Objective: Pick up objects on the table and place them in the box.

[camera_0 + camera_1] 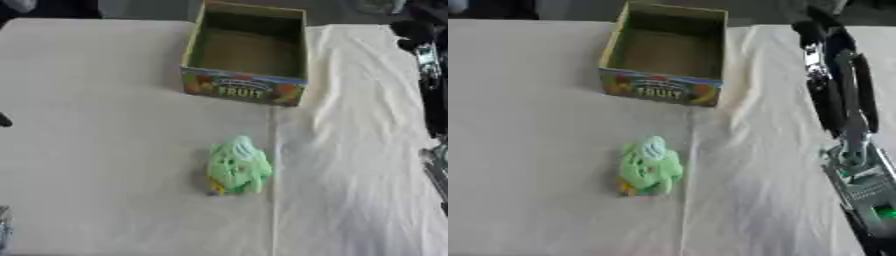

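We see a light green soft plush toy (pixel 238 167) lying on the white-clothed counter (pixel 96 150), near an open cardboard fruit box (pixel 248 52). Our right hand's (pixel 840 75) fingers: cannot tell whether open or closed, but holding nothing.

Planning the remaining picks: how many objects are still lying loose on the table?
1: a green soft toy lies on the white cloth, nearer the robot than the open fruit box. The box looks empty; nothing else loose shows.
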You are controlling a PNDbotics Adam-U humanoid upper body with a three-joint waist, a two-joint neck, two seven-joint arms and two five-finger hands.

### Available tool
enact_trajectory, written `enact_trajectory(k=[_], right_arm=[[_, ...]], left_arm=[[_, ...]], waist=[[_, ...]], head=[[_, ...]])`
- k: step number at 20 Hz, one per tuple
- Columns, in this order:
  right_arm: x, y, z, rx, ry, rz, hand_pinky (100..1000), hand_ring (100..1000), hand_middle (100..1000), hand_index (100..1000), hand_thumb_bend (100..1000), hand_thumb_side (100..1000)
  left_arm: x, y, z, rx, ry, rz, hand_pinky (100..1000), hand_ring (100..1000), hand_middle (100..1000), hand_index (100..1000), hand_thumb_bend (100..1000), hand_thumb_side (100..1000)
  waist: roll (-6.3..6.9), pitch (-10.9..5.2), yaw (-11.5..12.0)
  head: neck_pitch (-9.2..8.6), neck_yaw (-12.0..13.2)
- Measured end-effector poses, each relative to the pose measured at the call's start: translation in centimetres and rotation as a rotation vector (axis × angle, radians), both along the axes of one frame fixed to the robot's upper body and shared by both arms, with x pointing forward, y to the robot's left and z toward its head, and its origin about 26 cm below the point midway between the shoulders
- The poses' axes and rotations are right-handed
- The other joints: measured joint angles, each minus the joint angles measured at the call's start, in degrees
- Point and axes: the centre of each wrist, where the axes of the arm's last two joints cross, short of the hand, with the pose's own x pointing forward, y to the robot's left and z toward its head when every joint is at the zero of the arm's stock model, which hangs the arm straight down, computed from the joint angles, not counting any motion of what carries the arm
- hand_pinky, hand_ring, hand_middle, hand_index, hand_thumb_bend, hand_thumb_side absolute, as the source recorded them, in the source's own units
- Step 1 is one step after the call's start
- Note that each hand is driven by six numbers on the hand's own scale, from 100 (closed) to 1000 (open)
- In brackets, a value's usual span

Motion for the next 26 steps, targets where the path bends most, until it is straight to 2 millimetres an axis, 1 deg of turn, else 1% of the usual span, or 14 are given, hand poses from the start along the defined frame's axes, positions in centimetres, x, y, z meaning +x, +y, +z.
enact_trajectory(k=[4, 5, 8, 11, 17, 21, 26], right_arm=[[0.3, 0.5, 1.6, -0.190, -0.009, 0.041, 873, 879, 800, 950, 296, 1000], [0.4, 0.6, 2.0, -0.237, -0.012, 0.047, 875, 881, 806, 952, 340, 1000], [0.5, 1.0, 2.9, -0.366, -0.020, 0.070, 880, 885, 816, 952, 392, 1000], [0.6, 1.5, 3.4, -0.473, -0.023, 0.094, 885, 889, 821, 948, 433, 1000], [0.6, 2.6, 3.3, -0.667, -0.005, 0.143, 894, 898, 817, 944, 489, 1000], [0.7, 3.3, 3.2, -0.748, 0.020, 0.173, 898, 903, 812, 937, 507, 1000], [0.8, 4.3, 3.6, -0.873, 0.086, 0.218, 909, 921, 817, 961, 506, 996]], left_arm=[[0.0, 0.1, 0.0, 0.008, 0.004, 0.000, 293, 614, 719, 775, 100, 738], [0.0, 0.1, 0.0, 0.009, 0.004, -0.001, 293, 614, 719, 774, 100, 739], [0.0, 0.0, -0.1, 0.010, 0.007, -0.005, 294, 614, 719, 774, 100, 739], [-0.1, 0.0, -0.1, 0.010, 0.011, -0.005, 294, 614, 719, 774, 100, 740], [-0.1, 0.0, -0.2, 0.012, 0.017, -0.006, 293, 615, 719, 773, 100, 738], [-0.1, 0.0, -0.3, 0.013, 0.020, -0.008, 293, 615, 719, 773, 100, 738], [-0.2, 0.0, -0.4, 0.016, 0.027, -0.011, 293, 615, 720, 772, 100, 739]], waist=[[-0.03, -0.08, 0.1], [-0.03, -0.13, 0.2], [-0.05, -0.18, 0.5], [-0.25, -0.48, 0.6], [-0.53, -0.87, 0.7], [-0.55, -1.03, 0.7], [-0.55, -1.09, 0.6]], head=[[0.04, -0.1], [0.05, -0.2], [0.41, -0.8], [0.93, -1.5], [2.01, -2.1], [2.02, -2.0], [2.04, -2.0]])
